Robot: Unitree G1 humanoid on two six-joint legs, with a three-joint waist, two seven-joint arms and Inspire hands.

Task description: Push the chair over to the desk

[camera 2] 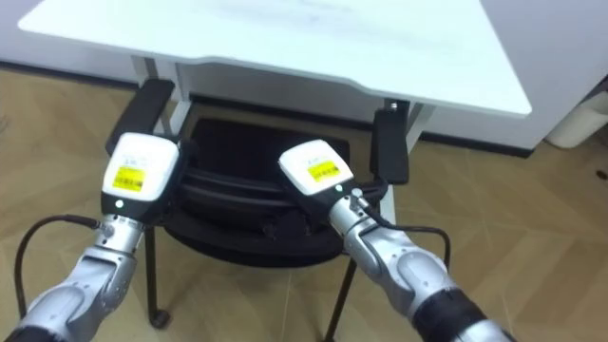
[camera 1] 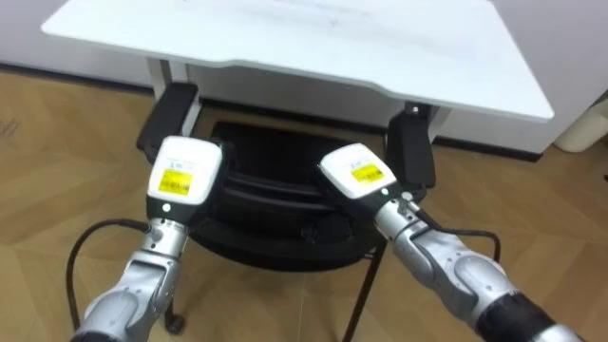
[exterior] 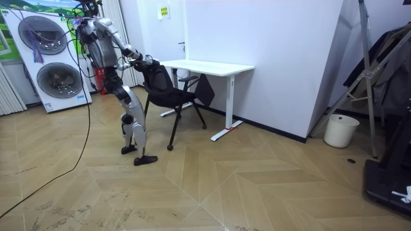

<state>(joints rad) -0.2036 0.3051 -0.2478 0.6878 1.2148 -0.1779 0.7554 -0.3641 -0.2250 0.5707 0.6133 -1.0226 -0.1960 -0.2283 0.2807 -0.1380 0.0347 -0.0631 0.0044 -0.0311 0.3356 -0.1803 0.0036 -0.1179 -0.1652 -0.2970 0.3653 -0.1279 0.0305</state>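
Both wrists reach forward from the lower edge of the eye views. The left robot hand [camera 1: 184, 171] and the right robot hand [camera 1: 355, 172] each lie with the back turned up on the top of the chair's backrest. The fingers of both are hidden behind the hand backs and the backrest, so I cannot tell whether they are curled or straight.

The chair [camera 1: 271, 195] is black and faces the table [camera 1: 304, 47]. Its left armrest [camera 1: 166, 119] sits just outside the left robot hand, and its right armrest [camera 1: 414, 147] just beyond the right one. The far part of the seat is in view, clear of the table's near edge. The table is white, with white legs.

In the room view the robot stands on the wooden floor [exterior: 257, 186] at the chair's back, on the room view's left of it, leaning forward with both arms stretched to the backrest. Two washing machines [exterior: 48, 61] stand behind it, and a white bin [exterior: 338, 130] stands well apart by the wall.
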